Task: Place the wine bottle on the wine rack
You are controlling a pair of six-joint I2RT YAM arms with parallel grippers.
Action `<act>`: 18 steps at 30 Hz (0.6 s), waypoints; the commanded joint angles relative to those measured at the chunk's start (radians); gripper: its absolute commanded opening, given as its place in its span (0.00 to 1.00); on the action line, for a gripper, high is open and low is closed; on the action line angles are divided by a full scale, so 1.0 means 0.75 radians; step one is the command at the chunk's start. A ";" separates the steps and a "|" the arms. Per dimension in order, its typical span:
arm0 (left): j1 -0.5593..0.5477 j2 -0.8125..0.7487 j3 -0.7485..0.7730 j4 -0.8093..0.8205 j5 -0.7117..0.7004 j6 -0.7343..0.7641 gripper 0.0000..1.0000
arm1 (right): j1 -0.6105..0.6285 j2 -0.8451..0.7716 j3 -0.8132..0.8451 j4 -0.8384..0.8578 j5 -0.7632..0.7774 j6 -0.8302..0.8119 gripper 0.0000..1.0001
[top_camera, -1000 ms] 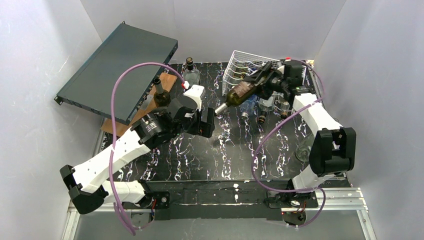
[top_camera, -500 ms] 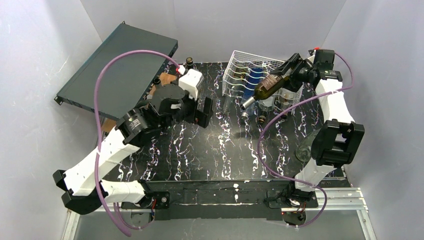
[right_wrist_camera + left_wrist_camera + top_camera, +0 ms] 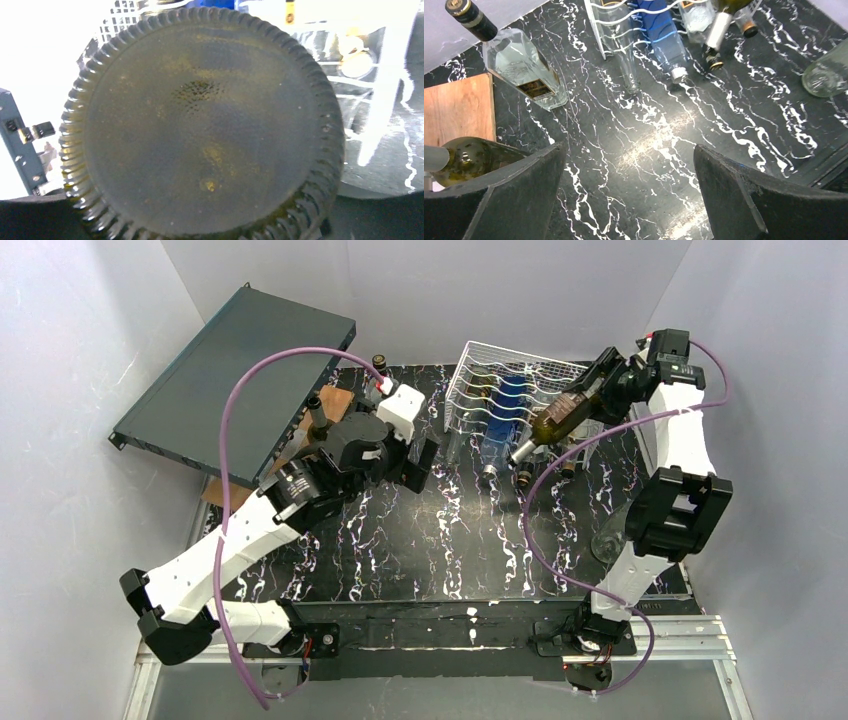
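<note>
The right hand [image 3: 597,390] grips the bottle [image 3: 556,417] at its base end. It is dark olive-brown glass with a tan label and a ribbed base rim, tilted neck-down in the air over the right end of the white wire rack [image 3: 460,390] near the bench's [image 3: 400,550] far right corner. The left hand [image 3: 628,155] hangs wide and empty over the bench's middle.

wine bottle [image 3: 556,417]: dark olive | wine rack [image 3: 462,380]: white | table [image 3: 430,540]: black, white-veined
</note>
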 commanded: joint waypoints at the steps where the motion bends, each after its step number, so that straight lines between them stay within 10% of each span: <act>1: 0.006 -0.047 -0.070 0.094 -0.064 0.043 0.99 | -0.017 0.005 0.173 -0.095 0.098 -0.092 0.01; 18: 0.005 -0.193 -0.304 0.262 -0.099 0.029 0.99 | 0.000 0.027 0.264 -0.067 0.564 -0.113 0.01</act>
